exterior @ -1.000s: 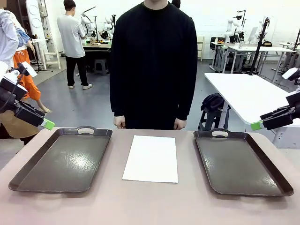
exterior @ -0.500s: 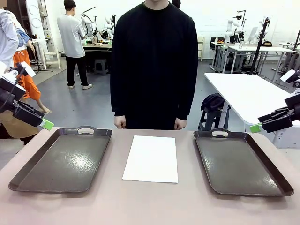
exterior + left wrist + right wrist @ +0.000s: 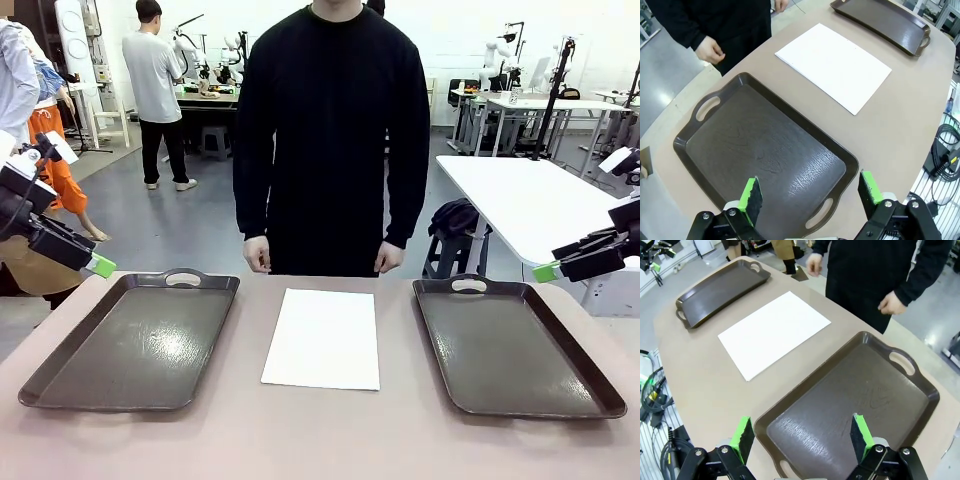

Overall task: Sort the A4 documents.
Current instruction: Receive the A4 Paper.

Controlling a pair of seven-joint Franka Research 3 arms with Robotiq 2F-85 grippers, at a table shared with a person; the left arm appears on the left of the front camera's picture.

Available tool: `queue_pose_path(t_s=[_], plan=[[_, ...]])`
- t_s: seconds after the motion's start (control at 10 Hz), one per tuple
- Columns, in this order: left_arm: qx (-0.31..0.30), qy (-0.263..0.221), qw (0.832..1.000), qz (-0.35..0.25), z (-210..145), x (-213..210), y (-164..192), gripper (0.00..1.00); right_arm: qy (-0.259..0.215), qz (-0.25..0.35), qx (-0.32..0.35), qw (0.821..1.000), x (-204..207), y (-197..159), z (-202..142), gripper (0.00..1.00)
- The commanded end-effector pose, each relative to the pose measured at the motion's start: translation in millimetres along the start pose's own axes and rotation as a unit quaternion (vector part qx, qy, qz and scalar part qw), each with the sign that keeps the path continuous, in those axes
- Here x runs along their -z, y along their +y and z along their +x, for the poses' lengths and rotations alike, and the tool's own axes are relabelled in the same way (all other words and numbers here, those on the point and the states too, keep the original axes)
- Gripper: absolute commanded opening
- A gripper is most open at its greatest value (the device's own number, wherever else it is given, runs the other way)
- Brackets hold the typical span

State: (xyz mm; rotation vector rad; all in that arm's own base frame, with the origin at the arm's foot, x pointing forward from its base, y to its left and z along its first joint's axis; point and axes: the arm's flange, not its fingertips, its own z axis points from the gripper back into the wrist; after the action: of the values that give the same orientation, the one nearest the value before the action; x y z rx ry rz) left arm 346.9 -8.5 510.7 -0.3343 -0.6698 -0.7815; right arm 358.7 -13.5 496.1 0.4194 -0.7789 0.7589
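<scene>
A4 documents (image 3: 322,338) flat at centre of table (image 3: 320,435), between left tray (image 3: 130,345) and right tray (image 3: 515,345) — touching neither, left gripper (image 3: 811,192) and right gripper (image 3: 801,436) spread wide, empty, raised at either side, person's hands (image 3: 257,256) at far edge

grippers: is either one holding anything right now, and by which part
Nothing is held. The left gripper and right gripper are both open and empty; the A4 documents lie flat on the table, untouched.
</scene>
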Motion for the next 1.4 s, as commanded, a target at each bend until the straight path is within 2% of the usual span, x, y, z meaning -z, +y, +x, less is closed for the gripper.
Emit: queue_pose_path(t_s=[0.0, 1.3], plan=[[0.001, -0.001, 1.0, -0.002, -1.1, 0.0, 1.5, 1.0, -0.002, 0.007, -0.003, 1.0, 2.6, -1.4, -1.0, 1.0], [0.001, -0.001, 1.0, -0.002, -1.1, 0.0, 1.5, 1.0, -0.002, 0.007, -0.003, 1.0, 2.6, -1.4, -1.0, 1.0]])
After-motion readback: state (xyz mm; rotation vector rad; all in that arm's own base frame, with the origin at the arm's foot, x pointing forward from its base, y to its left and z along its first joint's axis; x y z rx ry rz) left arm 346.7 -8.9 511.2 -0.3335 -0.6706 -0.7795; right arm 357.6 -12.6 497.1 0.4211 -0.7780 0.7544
